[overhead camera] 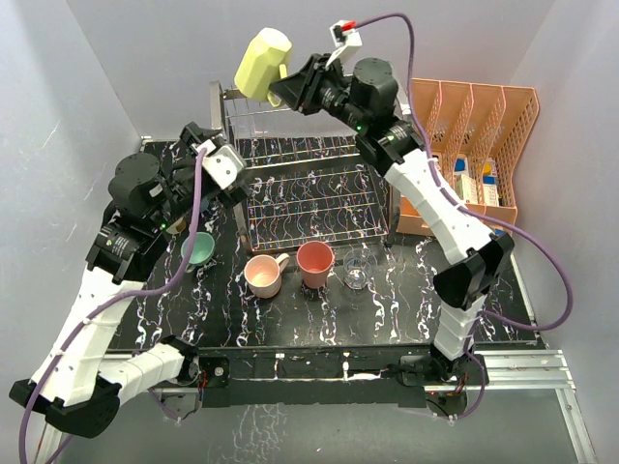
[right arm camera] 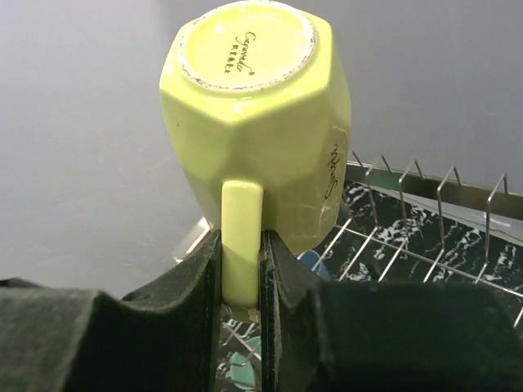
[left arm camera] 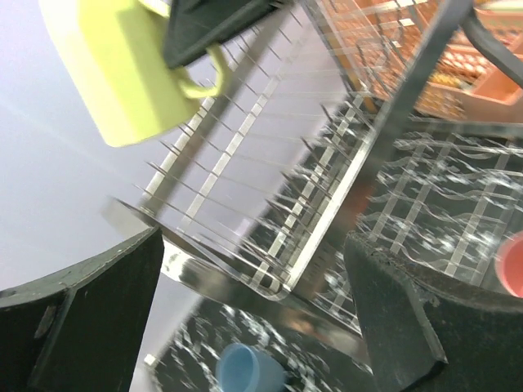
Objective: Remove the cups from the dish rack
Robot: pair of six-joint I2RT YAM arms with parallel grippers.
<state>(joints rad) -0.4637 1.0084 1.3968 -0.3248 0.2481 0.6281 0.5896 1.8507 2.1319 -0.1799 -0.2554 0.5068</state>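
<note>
My right gripper (overhead camera: 293, 92) (right arm camera: 242, 282) is shut on the handle of the pale yellow mug (overhead camera: 262, 60) (right arm camera: 257, 122) and holds it upside down above the back left corner of the chrome dish rack (overhead camera: 309, 188) (right arm camera: 425, 220). The mug also shows in the left wrist view (left arm camera: 122, 73). My left gripper (overhead camera: 197, 139) (left arm camera: 249, 327) is open and empty at the rack's left side. A blue cup (left arm camera: 245, 369) lies on the mat below the rack's edge (left arm camera: 270, 237). A peach-pink mug (overhead camera: 263, 275), salmon-red cup (overhead camera: 314, 263) and clear glass (overhead camera: 357, 274) stand in front of the rack, a teal-green cup left of it.
An orange mesh file organiser (overhead camera: 474, 145) holding small boxes stands right of the rack. The black patterned mat (overhead camera: 387, 309) covers the table. Grey walls close in the back and both sides.
</note>
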